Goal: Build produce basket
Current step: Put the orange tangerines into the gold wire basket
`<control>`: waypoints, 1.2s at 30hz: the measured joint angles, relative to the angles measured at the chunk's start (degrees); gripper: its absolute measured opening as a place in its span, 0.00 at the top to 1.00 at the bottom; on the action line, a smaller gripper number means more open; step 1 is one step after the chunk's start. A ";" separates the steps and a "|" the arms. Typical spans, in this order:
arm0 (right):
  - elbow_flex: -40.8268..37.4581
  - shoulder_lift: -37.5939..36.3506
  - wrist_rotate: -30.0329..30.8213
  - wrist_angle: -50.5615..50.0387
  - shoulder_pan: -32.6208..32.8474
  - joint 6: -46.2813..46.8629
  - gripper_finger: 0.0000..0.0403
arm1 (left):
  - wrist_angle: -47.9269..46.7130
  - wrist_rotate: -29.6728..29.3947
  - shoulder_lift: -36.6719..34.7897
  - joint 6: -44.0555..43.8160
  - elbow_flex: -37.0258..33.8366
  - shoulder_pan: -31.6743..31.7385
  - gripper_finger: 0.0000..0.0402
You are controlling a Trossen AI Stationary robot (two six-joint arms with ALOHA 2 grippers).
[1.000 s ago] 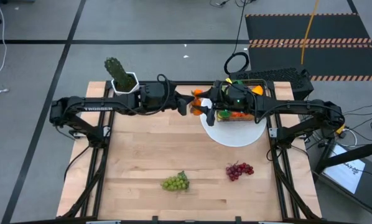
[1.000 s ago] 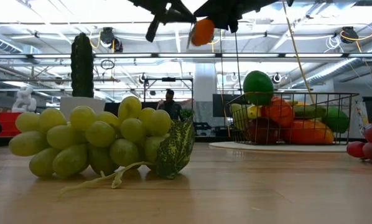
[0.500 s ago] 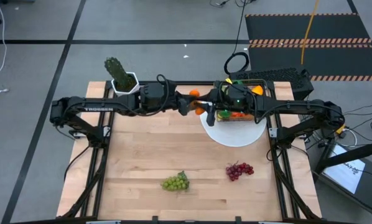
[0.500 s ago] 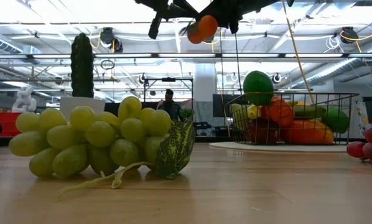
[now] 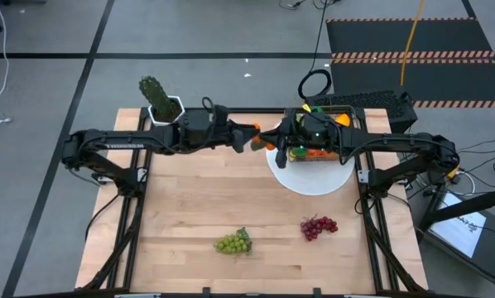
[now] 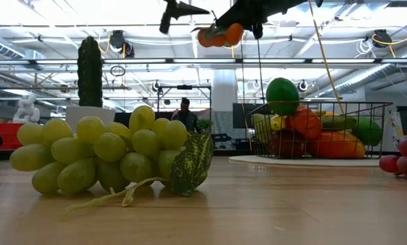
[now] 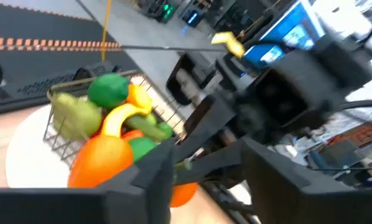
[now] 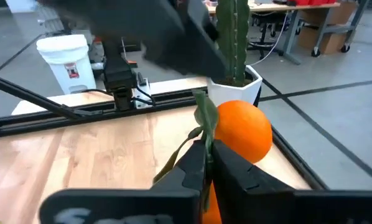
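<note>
An orange (image 8: 239,132) with a green leafy stem hangs high over the table's far middle, shown in the low view as an orange cluster (image 6: 220,35). My right gripper (image 8: 208,148) reaches in from the right and is shut on its stem. My left gripper (image 7: 208,154) faces it from the left, open, its fingers on either side of the fruit's lower orange part (image 7: 183,191). The wire basket (image 5: 320,147) of produce stands on a white plate (image 5: 309,178) just right of the grippers. My right gripper pinches the orange's green leafy stem (image 8: 204,127) between its two fingertips, coming level from the table's right. The orange sits just beyond the fingertips, lifted well clear of the table. My left gripper's fingers (image 7: 155,171) flank the fruit; whether they touch it I cannot tell.
Green grapes (image 5: 233,242) and purple grapes (image 5: 319,226) lie on the near half of the wooden table. A potted cactus (image 5: 159,99) stands at the far left corner. The basket holds a lime (image 7: 108,89), a pear, a banana and other fruit.
My right gripper has shut on the orange's stem. My left gripper, which held the orange, has opened its fingers. The orange has stayed high above the table's far middle, rising slightly in the low view.
</note>
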 joint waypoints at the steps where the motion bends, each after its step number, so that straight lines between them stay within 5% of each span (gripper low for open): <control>1: -0.02 -0.23 -0.04 -0.38 0.00 0.67 0.97 | -0.05 -0.04 -0.76 0.00 0.00 0.00 0.52; 6: -0.04 -2.89 -5.38 -1.29 -0.22 4.08 0.98 | -5.28 -2.74 -5.68 2.02 0.05 0.03 0.40; 12: -0.04 -7.18 -13.37 -3.10 -1.66 11.57 0.98 | -18.63 -3.06 -10.75 2.90 0.02 0.79 0.43; 22: -0.04 -12.23 -24.01 -3.09 -6.23 31.83 0.98 | -30.12 -1.74 -17.48 5.71 0.00 0.74 0.66; 36: -0.02 -13.65 -23.85 -3.06 -11.04 26.17 0.98 | -35.13 2.01 -28.11 19.45 -0.02 0.83 0.99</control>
